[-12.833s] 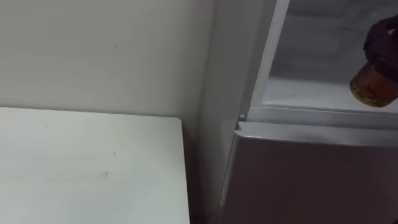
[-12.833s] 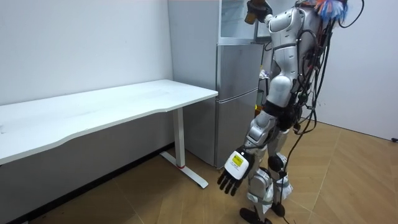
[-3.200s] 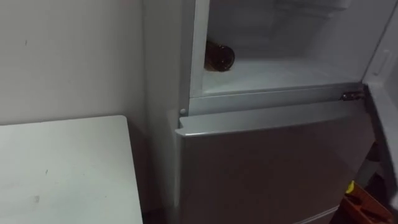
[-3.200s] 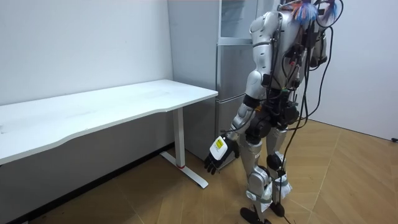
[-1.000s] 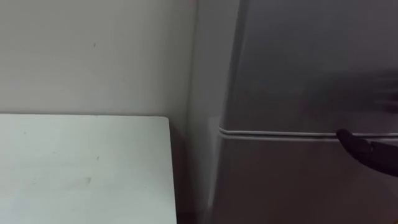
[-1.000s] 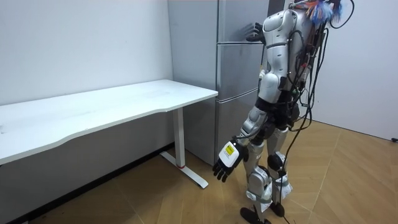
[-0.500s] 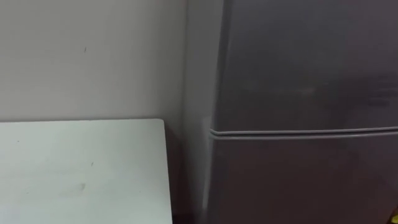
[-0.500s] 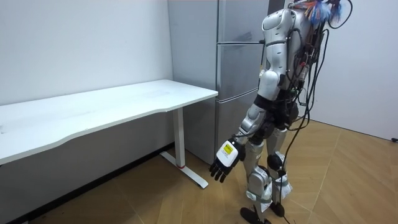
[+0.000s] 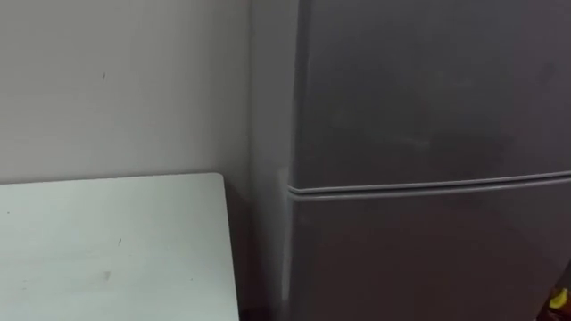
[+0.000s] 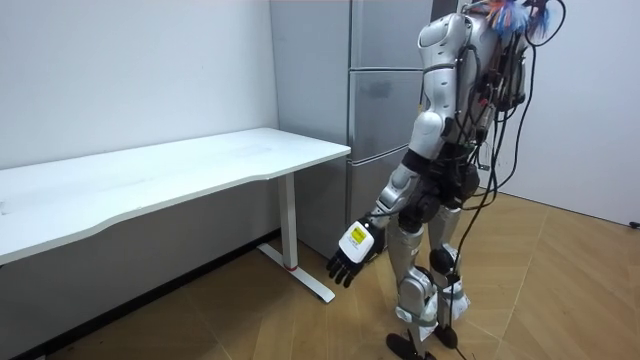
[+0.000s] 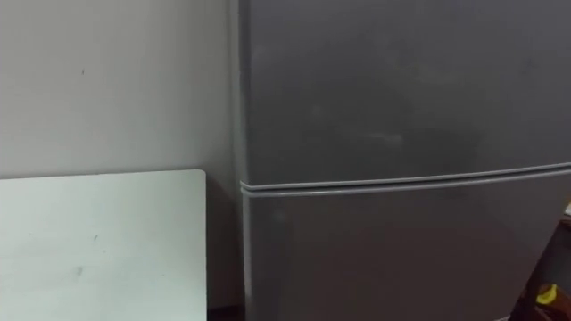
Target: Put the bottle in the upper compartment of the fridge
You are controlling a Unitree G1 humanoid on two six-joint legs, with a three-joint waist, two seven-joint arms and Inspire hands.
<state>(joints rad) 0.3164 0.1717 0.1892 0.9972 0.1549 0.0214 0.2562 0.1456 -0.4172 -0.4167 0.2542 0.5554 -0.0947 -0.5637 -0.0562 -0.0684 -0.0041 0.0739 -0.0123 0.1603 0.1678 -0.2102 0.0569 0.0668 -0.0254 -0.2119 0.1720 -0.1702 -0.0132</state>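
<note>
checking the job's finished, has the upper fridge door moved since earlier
Yes: the upper fridge door has swung shut, now flush above the lower doors.

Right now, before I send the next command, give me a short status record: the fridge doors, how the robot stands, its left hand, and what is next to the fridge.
fridge: grey, three doors, against the wall
upper door: shut
lower doors: shut
robot: stands upright, close in front of the fridge
left hand: hangs low at the robot's side, fingers relaxed, holding nothing
white table: on the robot's left, beside the fridge, a dark narrow gap between them
</note>
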